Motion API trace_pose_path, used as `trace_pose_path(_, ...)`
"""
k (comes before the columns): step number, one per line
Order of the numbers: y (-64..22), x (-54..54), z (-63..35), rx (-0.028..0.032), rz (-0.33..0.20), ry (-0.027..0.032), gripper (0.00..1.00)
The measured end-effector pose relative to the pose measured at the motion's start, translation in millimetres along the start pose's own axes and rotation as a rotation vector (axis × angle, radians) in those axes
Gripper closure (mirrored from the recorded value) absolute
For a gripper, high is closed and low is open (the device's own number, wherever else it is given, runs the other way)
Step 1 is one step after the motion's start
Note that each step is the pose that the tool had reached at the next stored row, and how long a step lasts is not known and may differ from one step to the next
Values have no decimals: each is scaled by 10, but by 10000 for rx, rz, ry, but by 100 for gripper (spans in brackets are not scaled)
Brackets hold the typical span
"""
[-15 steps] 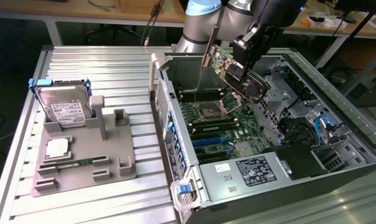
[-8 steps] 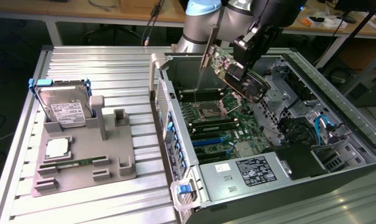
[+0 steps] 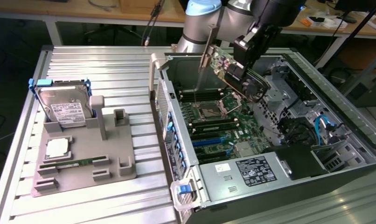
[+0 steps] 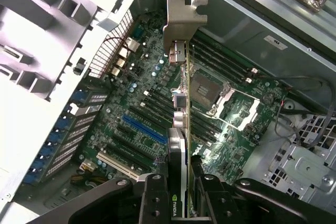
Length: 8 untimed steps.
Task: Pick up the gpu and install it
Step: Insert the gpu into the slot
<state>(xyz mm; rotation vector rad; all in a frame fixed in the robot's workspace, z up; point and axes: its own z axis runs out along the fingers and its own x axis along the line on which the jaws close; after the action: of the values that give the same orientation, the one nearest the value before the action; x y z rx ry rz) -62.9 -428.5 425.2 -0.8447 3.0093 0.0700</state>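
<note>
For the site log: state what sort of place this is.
Probably a robotics lab bench for computer assembly: an end effector holds the gpu over an open computer case, on a ribbed aluminium table beside a grey parts fixture holding a hard drive.

gpu (image 3: 235, 74): shiny metal bracket | table (image 3: 88, 60): ribbed metal | tray (image 3: 113, 154): matt grey plastic

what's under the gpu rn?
The gpu, clamped in the gripper, hangs over the motherboard: CPU socket, memory slots and a blue slot show beneath. The board strip right behind the card's edge is covered.
</note>
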Motion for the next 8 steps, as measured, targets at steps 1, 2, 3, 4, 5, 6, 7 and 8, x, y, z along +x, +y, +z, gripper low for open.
trace_pose_path(1, 2, -1, 0, -1, -56, 2, 73)
trace_pose_path(2, 3, -2, 0, -3, -98, 4, 73)
trace_pose_path(3, 4, -3, 0, -3, -131, 5, 73)
trace_pose_path(4, 5, -3, 0, -4, -158, 6, 73)
trace_pose_path(5, 6, -4, 0, -5, -199, 8, 73)
trace_pose_path(6, 9, -6, 0, -6, -254, 11, 73)
trace_pose_path(7, 10, -6, 1, -7, -282, 11, 73)
trace_pose_path(8, 12, -7, 1, -8, -310, 12, 73)
